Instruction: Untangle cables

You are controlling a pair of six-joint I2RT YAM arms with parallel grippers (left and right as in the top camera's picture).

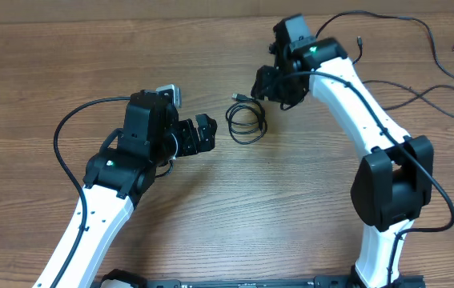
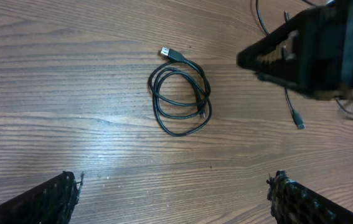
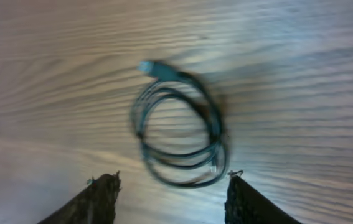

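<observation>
A small coil of thin black cable (image 1: 247, 122) with a silver plug end lies on the wooden table between my two grippers. It shows in the left wrist view (image 2: 181, 98) and, blurred, in the right wrist view (image 3: 179, 127). My left gripper (image 1: 203, 134) is open and empty, just left of the coil. My right gripper (image 1: 268, 84) is open and empty, just up and right of the coil, its fingertips (image 3: 173, 186) above the coil's far edge. Long loose black cable strands (image 1: 419, 96) lie at the far right.
The right arm's gripper body (image 2: 313, 50) shows at the upper right of the left wrist view, with a loose cable plug (image 2: 298, 121) below it. The wooden table (image 1: 235, 208) extends all around.
</observation>
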